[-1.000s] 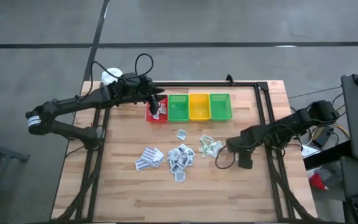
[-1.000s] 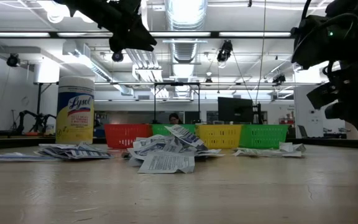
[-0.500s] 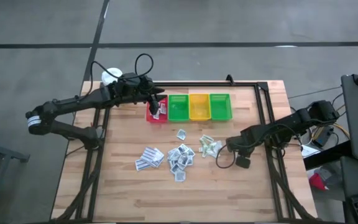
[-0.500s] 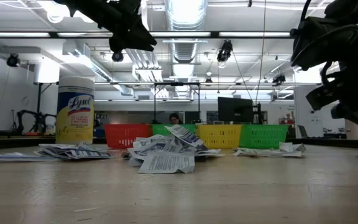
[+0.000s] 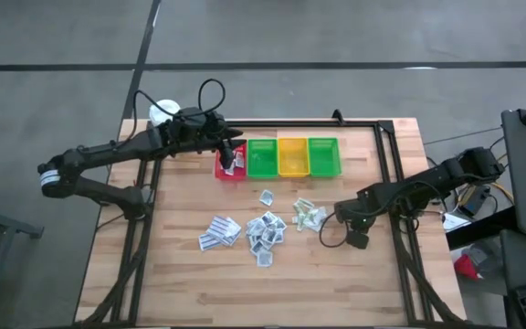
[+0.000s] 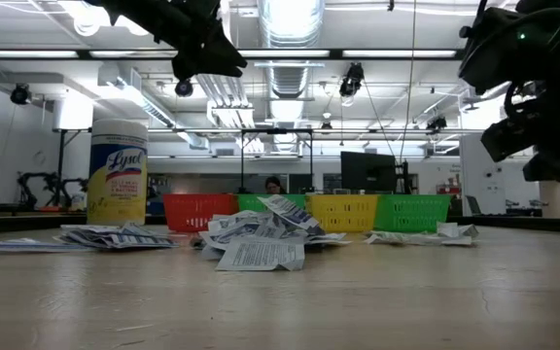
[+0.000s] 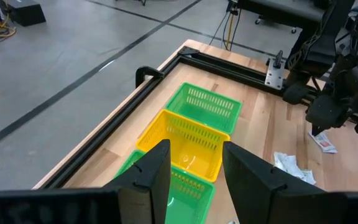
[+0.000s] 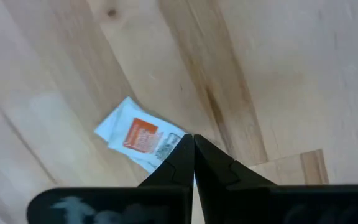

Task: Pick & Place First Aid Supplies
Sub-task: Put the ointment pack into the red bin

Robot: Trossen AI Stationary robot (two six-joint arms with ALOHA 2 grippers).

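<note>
Near half of worktop (image 5: 245,292) bare. Sachets (image 5: 265,227) clutter the centre; bins (image 5: 293,156) and bottle (image 5: 163,111) line the far edge.

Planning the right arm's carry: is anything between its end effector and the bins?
Only flat crumpled white sachets lie between the shut right end effector, at the orange-printed white sachet, and the plastic mesh bins; nothing upright.

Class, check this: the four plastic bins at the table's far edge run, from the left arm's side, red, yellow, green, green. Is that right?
Not quite. The high view shows the red plastic bin, then a green one, the yellow one, and another green one: red, green, yellow, green.
</note>
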